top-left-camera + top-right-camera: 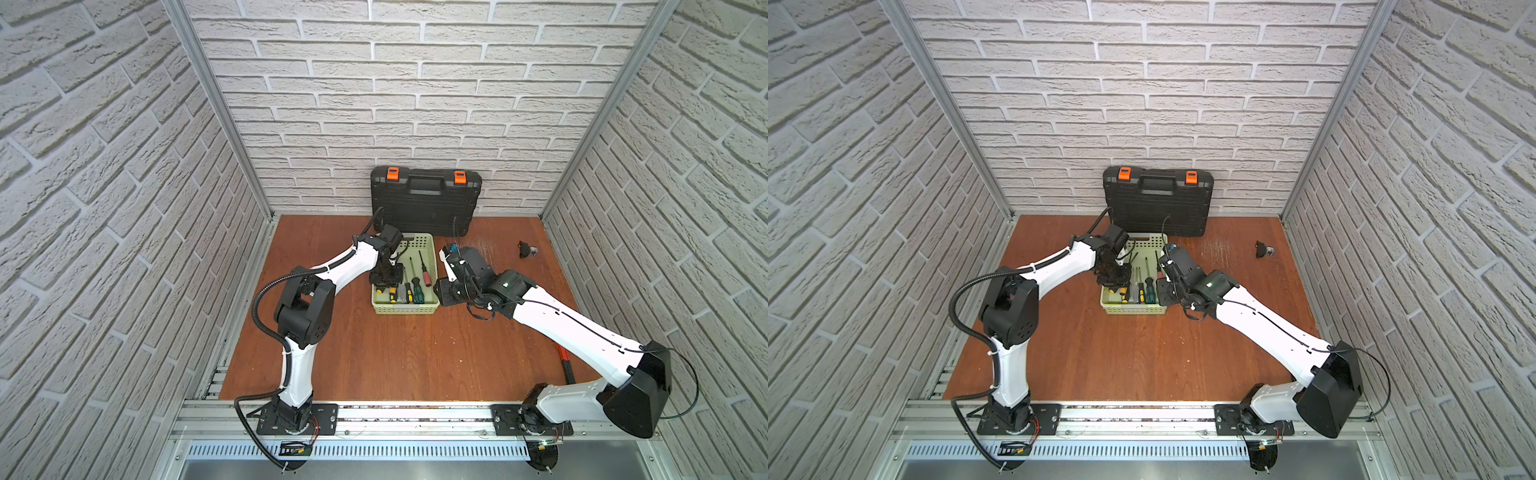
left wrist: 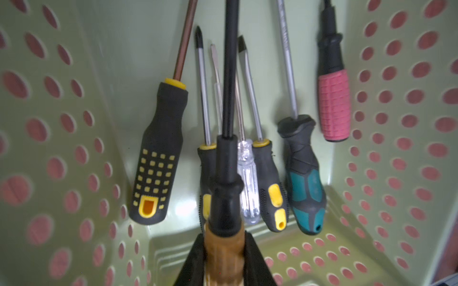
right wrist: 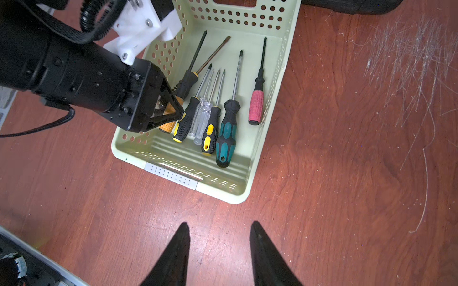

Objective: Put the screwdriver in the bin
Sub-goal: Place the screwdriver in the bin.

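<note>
Black toolcase (image 1: 426,203) behind bin (image 1: 405,309), other screwdrivers (image 3: 225,133) inside

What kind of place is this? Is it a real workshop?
Probably a robot test booth dressed like a workshop: brick-pattern walls in metal frames, two robot arms, a toolcase and a bin of screwdrivers.

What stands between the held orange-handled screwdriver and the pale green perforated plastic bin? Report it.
Nothing blocks it. The left gripper holds the orange-handled screwdriver already inside the pale green perforated plastic bin. Only other tools lie close below: a black-and-yellow-handled screwdriver and a clear-handled screwdriver.
</note>
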Controlling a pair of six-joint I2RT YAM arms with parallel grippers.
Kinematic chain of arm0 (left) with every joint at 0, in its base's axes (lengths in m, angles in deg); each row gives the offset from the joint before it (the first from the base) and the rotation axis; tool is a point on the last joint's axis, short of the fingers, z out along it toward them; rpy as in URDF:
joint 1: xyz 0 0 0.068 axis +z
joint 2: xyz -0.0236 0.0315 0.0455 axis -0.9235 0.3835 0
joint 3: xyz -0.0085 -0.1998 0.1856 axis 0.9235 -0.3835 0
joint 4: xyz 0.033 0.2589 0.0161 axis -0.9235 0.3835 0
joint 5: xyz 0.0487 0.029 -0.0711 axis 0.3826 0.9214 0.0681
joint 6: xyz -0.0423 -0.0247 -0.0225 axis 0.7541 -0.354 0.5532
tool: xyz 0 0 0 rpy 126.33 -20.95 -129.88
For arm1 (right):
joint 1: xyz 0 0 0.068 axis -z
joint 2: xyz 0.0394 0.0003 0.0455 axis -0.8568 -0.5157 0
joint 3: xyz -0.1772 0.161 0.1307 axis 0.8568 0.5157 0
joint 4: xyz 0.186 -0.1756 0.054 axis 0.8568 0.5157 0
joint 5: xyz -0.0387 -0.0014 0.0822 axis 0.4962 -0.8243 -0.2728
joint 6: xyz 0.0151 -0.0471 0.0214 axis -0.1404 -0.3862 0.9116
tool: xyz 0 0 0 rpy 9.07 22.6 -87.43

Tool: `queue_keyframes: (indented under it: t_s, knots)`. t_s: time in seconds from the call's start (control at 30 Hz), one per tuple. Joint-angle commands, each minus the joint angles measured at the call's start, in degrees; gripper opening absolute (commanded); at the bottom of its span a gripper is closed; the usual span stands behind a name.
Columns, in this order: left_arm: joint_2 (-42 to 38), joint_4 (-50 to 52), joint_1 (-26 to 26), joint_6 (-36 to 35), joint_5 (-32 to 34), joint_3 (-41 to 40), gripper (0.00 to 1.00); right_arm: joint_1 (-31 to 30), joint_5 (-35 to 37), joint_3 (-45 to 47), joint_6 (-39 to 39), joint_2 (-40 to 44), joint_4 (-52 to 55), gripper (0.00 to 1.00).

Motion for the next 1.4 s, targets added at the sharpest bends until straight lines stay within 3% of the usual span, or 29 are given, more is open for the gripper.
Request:
queue_keyframes:
  t_s: [0.0,0.87,1.0,1.13,1.37]
  knots:
    - [1.0,0.6,0.3,-1.0,0.1,0.5,0.08,0.1,-0.7,-0.2,-0.9,-0.9,-1.3,0.42]
    - [4.2,1.3,0.2,-1.4,3.6,-2.3,0.15,0.1,-3.5,0.3,-0.2,-2.6,-3.0,0.42]
    - [3.8,1.4,0.2,-0.9,3.4,-2.4,0.23,0.1,-3.2,0.2,-0.3,-2.5,-2.6,0.42]
    - [1.0,0.3,0.1,-0.3,4.0,-3.5,0.45,0.1,-3.3,0.3,-0.2,-2.4,-2.7,0.42]
    - [-4.4,0.2,0.1,0.2,4.8,-3.5,0.5,0.1,-3.6,0.0,0.1,-2.0,-3.0,0.42]
